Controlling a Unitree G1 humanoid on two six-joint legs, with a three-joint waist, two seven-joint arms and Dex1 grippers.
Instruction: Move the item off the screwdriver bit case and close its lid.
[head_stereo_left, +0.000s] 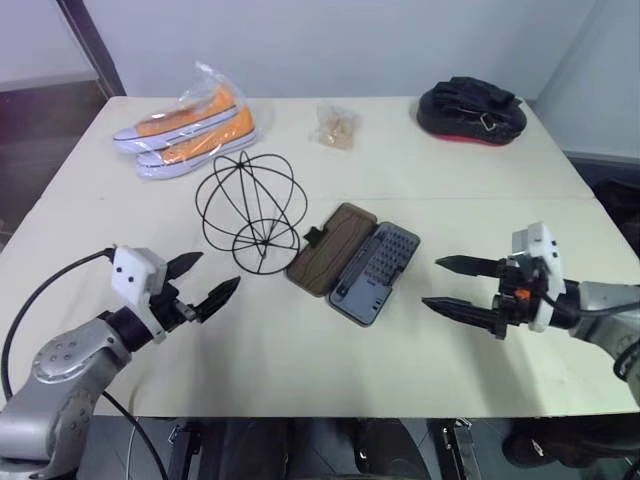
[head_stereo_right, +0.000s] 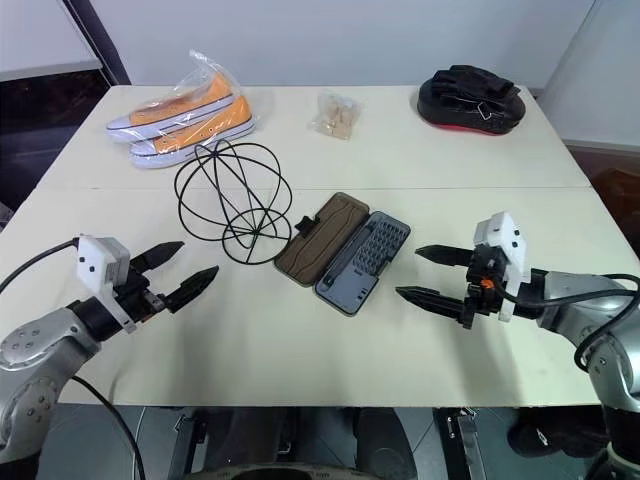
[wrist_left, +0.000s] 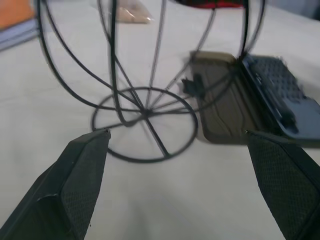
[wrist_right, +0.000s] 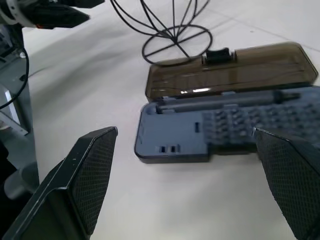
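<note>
At table centre, the screwdriver bit case (head_stereo_left: 355, 263) lies open flat on the cream table (head_stereo_left: 430, 190), dark grey tray with bit rows and slim driver on the side nearer the right gripper (head_stereo_left: 468, 288), the smoky-brown lid (head_stereo_left: 331, 248) folded out on the side away from it, black latch tab (head_stereo_left: 312, 236) on the lid's outer edge. Just beside the lid, on the side away from the tray, the wire globe (head_stereo_left: 247, 212) stands upright on its round base hoop, on the table and off the case; base hoop very close to the latch tab, cannot tell if touching. Left gripper (head_stereo_left: 204, 282) hovers near the case's lid side, beyond the globe's base and toward the near table edge, fingers spread wide, nothing between them, tips pointing toward the globe and case. Right gripper hovers near the case's tray side, apart from it, fingers wide apart and empty, tips pointing at the tray. Behind the case, at the far table edge: small clear bag of tan pieces (head_stereo_left: 336, 126) straight back from the case, bagged orange sneakers (head_stereo_left: 185, 131) back and to the lid side, black-and-red pouch (head_stereo_left: 472, 110) back and to the tray side, all well apart from the case. Left wrist view has the globe's base hoop (wrist_left: 145, 124) framed between its two fingers (wrist_left: 75, 185), lid beyond. Right wrist view has tray and lid between its fingers (wrist_right: 82, 177).
</note>
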